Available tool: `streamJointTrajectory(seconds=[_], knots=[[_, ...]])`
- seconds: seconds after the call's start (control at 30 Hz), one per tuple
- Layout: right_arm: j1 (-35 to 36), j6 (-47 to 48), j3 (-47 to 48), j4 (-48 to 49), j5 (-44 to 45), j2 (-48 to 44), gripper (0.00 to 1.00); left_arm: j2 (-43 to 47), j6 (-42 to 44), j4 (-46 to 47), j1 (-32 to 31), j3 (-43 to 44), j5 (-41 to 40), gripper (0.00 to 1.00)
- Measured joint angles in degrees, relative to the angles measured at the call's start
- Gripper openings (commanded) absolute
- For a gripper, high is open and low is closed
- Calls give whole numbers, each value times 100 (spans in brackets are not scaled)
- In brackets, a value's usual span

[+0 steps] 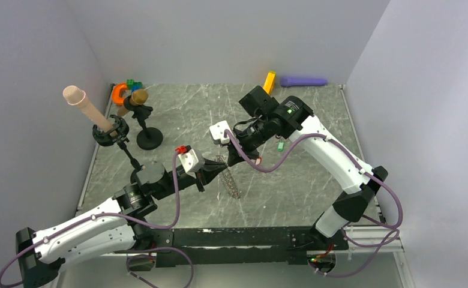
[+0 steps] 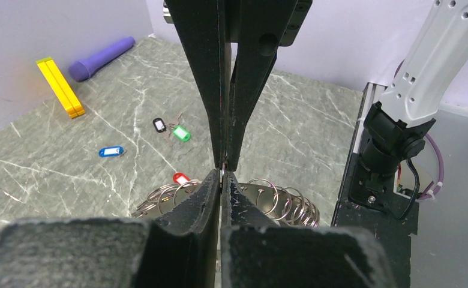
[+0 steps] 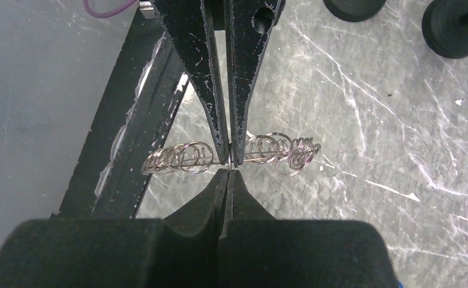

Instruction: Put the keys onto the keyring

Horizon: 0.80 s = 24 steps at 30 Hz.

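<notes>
Keyring (image 3: 186, 157): a string of silver wire rings held in the air above the middle of the marbled table (image 2: 315, 132), between the two arms. Its middle is held at the fingertips. The rest extends to both sides, off the table.

Left gripper (image 2: 221, 177): jaws drawn together to a hairline slit, tips pinching a ring wire.
Right gripper (image 3: 227, 174): fully closed, nipping the same stretch of wire from the far side, tip to tip with the left.

Keys: loose on the table to the right of the keyring, none threaded.
- red key (image 2: 180, 178) is nearest to the rings
- blue key (image 2: 110, 152), black key (image 2: 159, 125) and green key (image 2: 180, 133) lie farther off

Orange block (image 2: 60, 87) and purple cylinder (image 2: 102, 57) sit at the far edge, close together.

Step in hand (judgement): steadying or prising one ring to make an entry gap.
- Keep one pinch fixed and ease the other sideways only enough to part the coil, because a hard pull would drag the whole floppy string.
- One gripper must then let go to fetch a key. The red one is the sensible first pick.

Hard to make out:
- The contact itself is tiny, so I cannot tell whether any coil is parted.
- The left fingers cover the keyring's middle in the left wrist view.
- The right arm covers most keys from above.
- The keys' own loops are too small to read.
</notes>
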<state>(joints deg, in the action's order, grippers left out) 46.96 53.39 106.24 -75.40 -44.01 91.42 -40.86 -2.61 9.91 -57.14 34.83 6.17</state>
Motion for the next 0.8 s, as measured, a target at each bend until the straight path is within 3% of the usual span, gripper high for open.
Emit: streamJointTrajectory(seconds=[0.07,0.8], knots=[[0,0,0,-2,7,0,0,-17,0,9,0,0,2,0],[2,-199,-157,387,-162,-70,0,267,-7,11,-11,-118,-234,0]])
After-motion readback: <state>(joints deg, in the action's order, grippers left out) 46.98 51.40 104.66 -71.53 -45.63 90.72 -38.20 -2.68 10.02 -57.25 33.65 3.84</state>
